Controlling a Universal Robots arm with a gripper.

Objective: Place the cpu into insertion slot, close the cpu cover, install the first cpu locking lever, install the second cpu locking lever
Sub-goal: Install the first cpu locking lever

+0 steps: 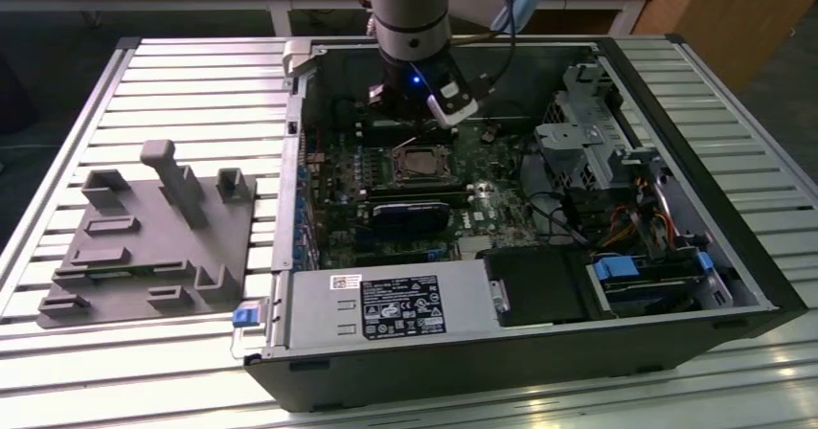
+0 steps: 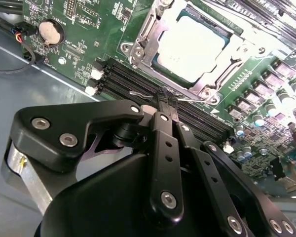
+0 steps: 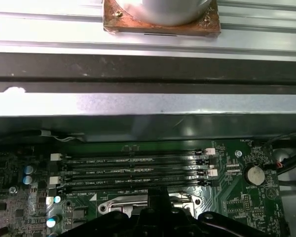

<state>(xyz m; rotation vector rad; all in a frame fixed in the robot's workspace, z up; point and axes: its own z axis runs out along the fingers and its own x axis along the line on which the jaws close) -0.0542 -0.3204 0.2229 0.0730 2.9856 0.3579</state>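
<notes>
One thin wire locking lever [image 2: 143, 94] beside the memory slots [image 2: 121, 74] lies under the gripper's [image 2: 166, 100] pressed-together fingertips, apparently to be pushed home, since the cpu [image 2: 197, 47] already sits in the insertion slot [image 2: 180, 78] beneath the lowered cpu cover [image 2: 218, 74].

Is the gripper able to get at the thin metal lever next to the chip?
Probably yes: the gripper sits right at the locking lever beside the cpu, and nothing stands between them in the second wrist view.

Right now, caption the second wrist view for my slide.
Gripper shut at a thin locking lever, cpu seated beneath the closed cpu cover.
</notes>
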